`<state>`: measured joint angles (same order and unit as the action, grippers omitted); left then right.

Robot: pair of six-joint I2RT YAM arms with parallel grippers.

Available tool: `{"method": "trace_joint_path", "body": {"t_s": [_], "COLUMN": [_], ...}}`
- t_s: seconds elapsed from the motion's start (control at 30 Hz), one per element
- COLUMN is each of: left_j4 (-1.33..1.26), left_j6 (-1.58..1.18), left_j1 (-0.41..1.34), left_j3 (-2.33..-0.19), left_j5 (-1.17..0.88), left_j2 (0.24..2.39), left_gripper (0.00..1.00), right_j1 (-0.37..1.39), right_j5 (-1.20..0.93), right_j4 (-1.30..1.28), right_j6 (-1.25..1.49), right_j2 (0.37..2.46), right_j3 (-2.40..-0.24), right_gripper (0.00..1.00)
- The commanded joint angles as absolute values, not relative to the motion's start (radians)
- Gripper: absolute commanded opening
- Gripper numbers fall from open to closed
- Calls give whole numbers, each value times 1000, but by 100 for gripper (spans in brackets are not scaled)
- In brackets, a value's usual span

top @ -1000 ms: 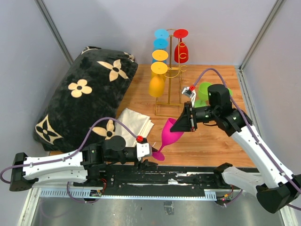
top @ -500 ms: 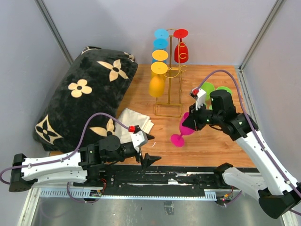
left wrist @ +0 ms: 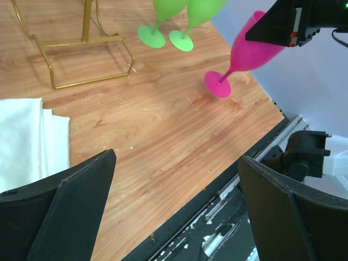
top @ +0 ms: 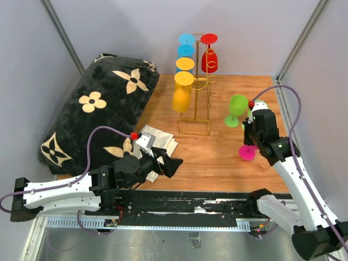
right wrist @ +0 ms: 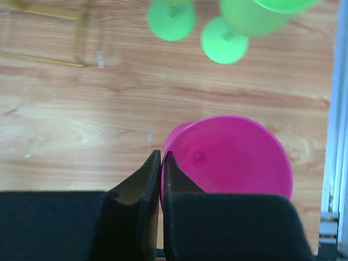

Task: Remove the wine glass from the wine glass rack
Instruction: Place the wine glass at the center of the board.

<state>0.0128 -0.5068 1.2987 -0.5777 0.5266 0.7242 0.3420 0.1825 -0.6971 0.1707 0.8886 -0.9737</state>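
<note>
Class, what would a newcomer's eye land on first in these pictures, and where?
The tall gold wire wine glass rack stands at the back centre, hung with blue, orange, yellow and red glasses. A big black cushion with cream flowers fills the left side. Near the right edge, the right gripper pinches a bright pink plastic wine glass by its rim.

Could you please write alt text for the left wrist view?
The right gripper holds a tilted pink wine glass by its rim over the table. Behind stand two green glasses and the rack's base; the open left gripper frames the foreground.
</note>
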Motion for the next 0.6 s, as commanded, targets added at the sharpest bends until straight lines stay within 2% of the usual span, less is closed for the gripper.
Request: {"method": "trace_joint_path", "body": {"t_s": [0.0,0.2,0.57], "left_j4": [21,24,55], "left_j6": [-598,-611,-639], "left_j1": [1298,1298,1298], "left_j3": [-604,-622,-636], "left_j5": [573,538,517], "left_j2": [712,719,744], "left_gripper": [100,100,100], "right_j1": [201,44,-46], "right_j5": [239,226,423], "right_j4": [-621,-499,-386], "right_j6": [233,299,320], "right_j2": [874,937,1170], "right_j3": [-914,-908,-1019], "right_gripper": [1,1,1]}}
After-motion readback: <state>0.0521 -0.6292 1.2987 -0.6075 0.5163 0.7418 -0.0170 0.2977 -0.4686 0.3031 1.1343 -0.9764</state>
